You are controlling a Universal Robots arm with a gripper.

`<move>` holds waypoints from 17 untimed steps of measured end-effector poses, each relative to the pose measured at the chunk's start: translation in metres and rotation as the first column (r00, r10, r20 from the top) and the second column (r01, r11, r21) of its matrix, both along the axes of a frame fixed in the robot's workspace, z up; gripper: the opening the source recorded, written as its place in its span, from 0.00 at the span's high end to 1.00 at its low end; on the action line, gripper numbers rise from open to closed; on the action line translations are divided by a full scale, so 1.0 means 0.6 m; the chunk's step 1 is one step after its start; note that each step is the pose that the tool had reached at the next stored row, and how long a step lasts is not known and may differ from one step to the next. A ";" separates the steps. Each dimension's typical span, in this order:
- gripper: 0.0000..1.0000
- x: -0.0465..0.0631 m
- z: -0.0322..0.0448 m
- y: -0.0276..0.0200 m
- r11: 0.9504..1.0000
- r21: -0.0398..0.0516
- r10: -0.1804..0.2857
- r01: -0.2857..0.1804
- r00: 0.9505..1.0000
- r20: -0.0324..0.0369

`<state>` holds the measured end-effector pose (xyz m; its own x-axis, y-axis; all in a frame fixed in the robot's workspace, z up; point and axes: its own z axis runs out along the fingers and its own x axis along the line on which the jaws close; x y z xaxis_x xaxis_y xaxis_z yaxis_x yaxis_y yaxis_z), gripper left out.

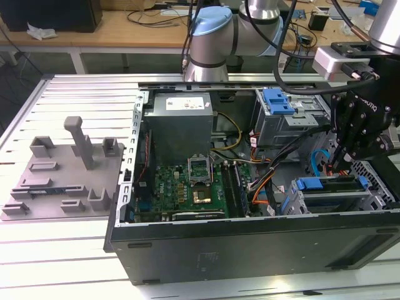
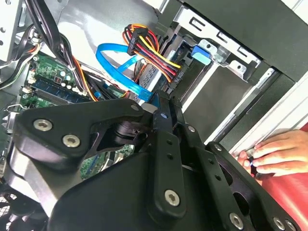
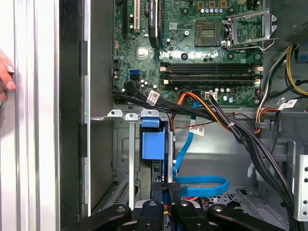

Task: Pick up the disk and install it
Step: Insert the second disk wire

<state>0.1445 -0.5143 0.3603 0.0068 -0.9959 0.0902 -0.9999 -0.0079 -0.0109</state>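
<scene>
Slatted aluminium worktable (image 1: pixel 75 94) in pale grey, ribs running across the exterior view. Behind it, at the top of the exterior view, a light wooden bench (image 1: pixel 125 28) strewn with black cables and a crumpled white cloth (image 1: pixel 40 31) near a dark box (image 1: pixel 50 14). White bench leg (image 1: pixel 78 61) over dark green floor (image 1: pixel 37 62). Even, bright light, with soft shadows only

Silver arm (image 1: pixel 262 12) with light-blue joint caps, black gripper (image 1: pixel 359 134), seemingly silver-screwed.
</scene>
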 end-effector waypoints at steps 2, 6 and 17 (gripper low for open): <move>0.84 0.000 -0.001 -0.0035 1.000 0.011 -0.001 0.001 1.000 0.000; 0.84 0.000 -0.003 -0.0095 1.000 0.029 -0.002 0.002 1.000 0.000; 0.84 0.002 -0.006 -0.0159 0.998 0.055 -0.039 0.039 0.999 0.000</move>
<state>0.1454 -0.5238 0.3566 -0.0324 -0.9989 0.0352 -0.9994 0.0321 -0.0111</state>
